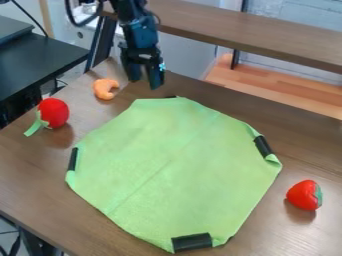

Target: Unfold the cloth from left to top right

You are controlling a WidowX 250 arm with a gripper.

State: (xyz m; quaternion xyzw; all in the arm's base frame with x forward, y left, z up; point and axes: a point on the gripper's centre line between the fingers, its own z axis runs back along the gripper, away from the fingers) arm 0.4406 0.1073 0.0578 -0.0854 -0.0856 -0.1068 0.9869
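One green cloth (177, 170), spread mid-surface (33, 187), eight-sided-ish, faint diagonal crease, right edge curled; three black strips (192, 242) plain at edges, dark sliver at top. Two red toys (53, 112) (305, 195), one orange toy (103, 93). One hand (145, 84) beyond cloth, fingers apart.

Black arm (138, 25) partly beyond the top edge, dark table (40, 57) partly beyond the left edge.

Lab: robot arm (138, 27), black desk (40, 57)
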